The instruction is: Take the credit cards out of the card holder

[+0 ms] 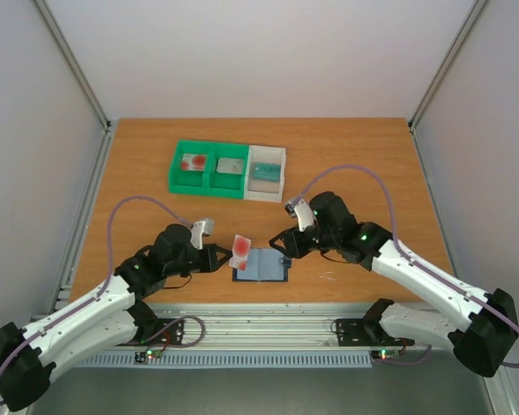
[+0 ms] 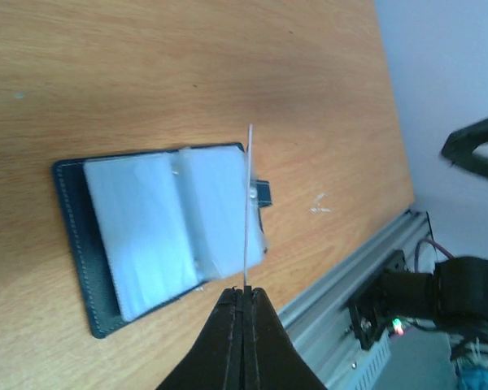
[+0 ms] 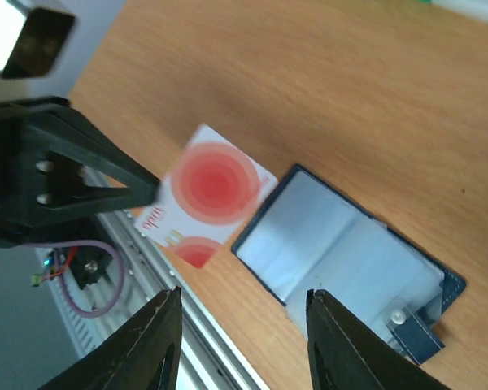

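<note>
Credit card (image 3: 215,191) pinched in fully closed left end effector (image 2: 244,294), raised at left edge of open card holder (image 1: 261,264), lower centre on counter (image 1: 372,156). Right end effector (image 3: 244,296) parted, empty. Suggest lifting straight, no twist.

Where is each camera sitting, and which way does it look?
Top: above and behind the robot, looking down at the table, tray, holder and card; left arm and right arm show.
Left wrist: on the left arm, looking along the shut left jaws pinching the card edge-on, holder beyond.
Right wrist: on the right arm, looking between the open right jaws at the holder and the card's red face; the left jaws show too.
Shared: all three see holder and card.
</note>
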Controlling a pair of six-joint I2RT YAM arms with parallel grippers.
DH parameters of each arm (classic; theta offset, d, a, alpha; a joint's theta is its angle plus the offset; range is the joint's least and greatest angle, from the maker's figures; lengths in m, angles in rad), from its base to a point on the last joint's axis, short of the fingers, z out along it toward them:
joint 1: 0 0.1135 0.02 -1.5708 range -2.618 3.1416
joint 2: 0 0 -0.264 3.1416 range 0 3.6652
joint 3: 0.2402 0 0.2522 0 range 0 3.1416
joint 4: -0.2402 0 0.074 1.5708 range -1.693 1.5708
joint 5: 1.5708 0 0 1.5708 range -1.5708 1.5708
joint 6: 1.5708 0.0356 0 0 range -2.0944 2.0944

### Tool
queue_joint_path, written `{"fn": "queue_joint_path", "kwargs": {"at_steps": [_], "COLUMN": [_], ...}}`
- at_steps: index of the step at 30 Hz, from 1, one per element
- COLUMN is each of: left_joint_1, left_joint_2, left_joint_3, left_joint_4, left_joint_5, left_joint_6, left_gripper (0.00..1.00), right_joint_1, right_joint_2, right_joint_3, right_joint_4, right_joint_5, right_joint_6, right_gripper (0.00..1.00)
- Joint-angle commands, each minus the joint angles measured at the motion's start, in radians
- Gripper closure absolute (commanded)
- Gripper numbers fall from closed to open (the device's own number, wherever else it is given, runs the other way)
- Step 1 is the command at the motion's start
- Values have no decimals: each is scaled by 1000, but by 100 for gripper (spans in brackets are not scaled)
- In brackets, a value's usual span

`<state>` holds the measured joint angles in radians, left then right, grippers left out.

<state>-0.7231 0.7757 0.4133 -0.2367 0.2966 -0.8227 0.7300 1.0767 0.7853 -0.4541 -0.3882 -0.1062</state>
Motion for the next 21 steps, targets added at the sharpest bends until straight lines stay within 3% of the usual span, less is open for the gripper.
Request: {"fn": "queue_joint_path", "kwargs": {"at_steps": [1, 8, 13, 21], "left_joint_1": [4, 4, 5, 4], "left_joint_2": [-26, 2, 15, 35], "left_joint_3": [34, 69, 87, 73], "left_joint_4": [-7, 45, 38, 115], "left_joint_5": [120, 338, 405, 501], "left_joint_6": [98, 134, 154, 139], "left_gripper": [100, 100, 100, 100], "right_joint_1": [-4, -4, -5, -4], "right_joint_2": [-29, -12, 22, 110], "right_joint_3": [105, 171, 157, 143], "right_joint_4": [-144, -145, -116, -79], "right_joint_5": [-55, -203, -272, -401], "right_joint_6": [-113, -147, -157, -152], "right_gripper": [57, 55, 58, 50]}}
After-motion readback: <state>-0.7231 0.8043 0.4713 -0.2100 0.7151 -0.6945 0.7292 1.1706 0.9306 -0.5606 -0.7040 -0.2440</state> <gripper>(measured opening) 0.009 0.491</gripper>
